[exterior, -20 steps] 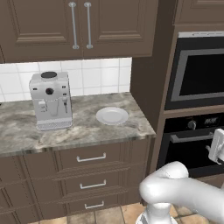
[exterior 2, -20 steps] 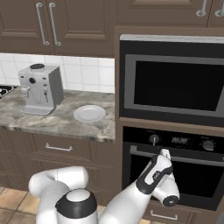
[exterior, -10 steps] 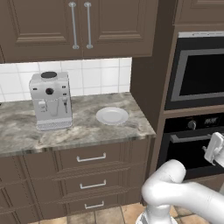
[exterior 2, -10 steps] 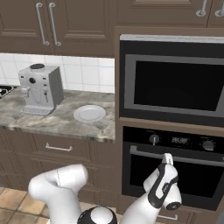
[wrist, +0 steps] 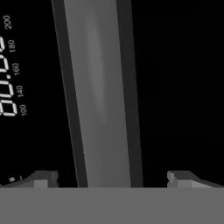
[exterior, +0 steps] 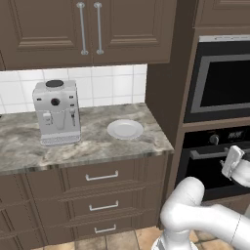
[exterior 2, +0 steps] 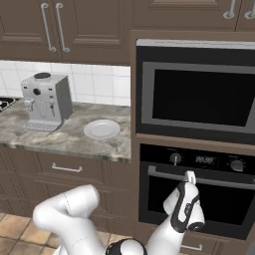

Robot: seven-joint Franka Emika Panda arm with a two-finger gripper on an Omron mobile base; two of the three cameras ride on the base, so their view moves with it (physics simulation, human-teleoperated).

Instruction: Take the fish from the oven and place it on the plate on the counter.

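The black oven sits low in the tall cabinet with its door shut, so the fish is hidden. My gripper is up against the silver door handle. In the hand view the handle bar runs between my two fingertips, which stand wide apart on either side of it, open and not pressing it. In the left base view the hand hovers at the oven front. The white plate lies bare on the marbled counter.
A silver coffee machine stands on the counter left of the plate. Above the oven is a silver-framed dark-window appliance. Drawers with silver handles run under the counter, wall cabinets above it.
The hand has shifted slightly up to the oven door handle while the arm's elbow has folded lower. The oven door, plate and coffee machine stay as they were.
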